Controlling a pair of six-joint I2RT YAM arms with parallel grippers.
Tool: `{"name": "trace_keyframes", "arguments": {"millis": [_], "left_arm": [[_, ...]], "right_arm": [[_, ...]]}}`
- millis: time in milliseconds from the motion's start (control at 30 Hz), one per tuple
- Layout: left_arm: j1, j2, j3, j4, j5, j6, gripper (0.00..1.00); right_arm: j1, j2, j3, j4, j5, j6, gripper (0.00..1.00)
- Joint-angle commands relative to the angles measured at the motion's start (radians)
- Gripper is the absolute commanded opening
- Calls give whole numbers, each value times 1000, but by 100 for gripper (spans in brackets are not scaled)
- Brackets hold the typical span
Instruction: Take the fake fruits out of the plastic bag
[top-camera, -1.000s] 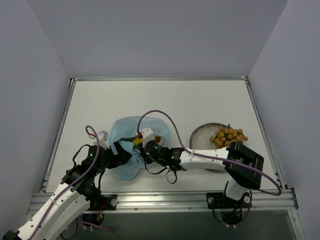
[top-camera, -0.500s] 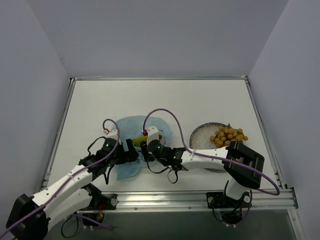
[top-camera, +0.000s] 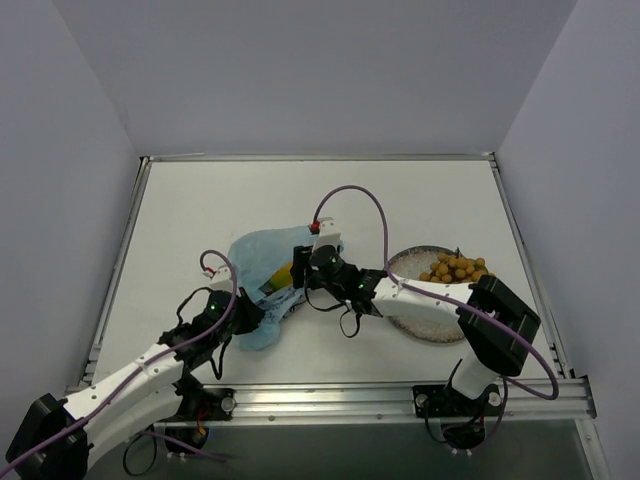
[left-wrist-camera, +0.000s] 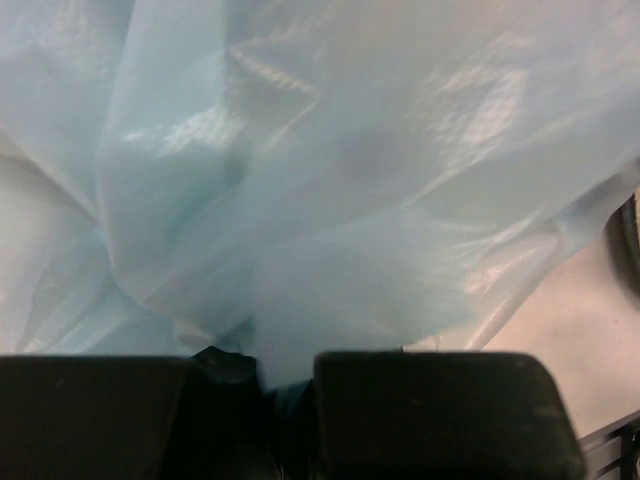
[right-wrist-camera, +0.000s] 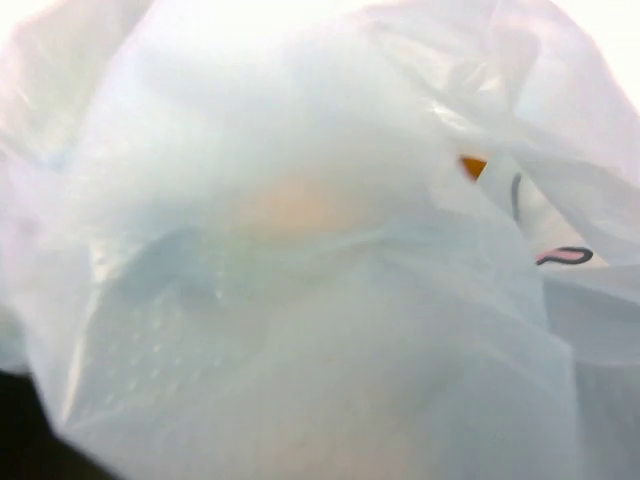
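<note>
At table (top-camera: 200, 205) middle, plastic bag (top-camera: 250, 258) crumpled, mango (top-camera: 281, 277) at its mouth. My left hand (left-wrist-camera: 288, 368) clamped on near fold; film looks thin, slippery. Right hand (top-camera: 301, 272) buried inside, jaws opening. I'd grip light, hard mango midway.

- A white surface (top-camera: 200, 210) fills the middle, matte and evenly lit.
- Plain pale grey-lilac walls close it in: back wall (top-camera: 320, 70), left wall (top-camera: 60, 200), right wall (top-camera: 585, 150).
- A metal rail (top-camera: 330, 398) runs along the near edge.
- Dark grey floor (top-camera: 330, 455) shows below the rail.
</note>
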Motion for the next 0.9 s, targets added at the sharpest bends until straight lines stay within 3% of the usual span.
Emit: {"name": "trace_keyframes", "arguments": {"millis": [0, 333, 533, 700, 867], "left_arm": [[-51, -46, -66, 17, -30, -73, 2], [-233, -128, -139, 103, -168, -162, 2], [-332, 7, -143, 218, -234, -202, 2], [-428, 113, -143, 307, -320, -231, 3], [-451, 159, -143, 342, -343, -248, 2]], "right_arm": [[6, 2, 81, 62, -4, 118, 57], [27, 81, 52, 89, 76, 313, 56], [-2, 148, 63, 64, 120, 342, 73], [-5, 229, 115, 76, 100, 333, 74], [-7, 298, 172, 79, 132, 332, 76]]}}
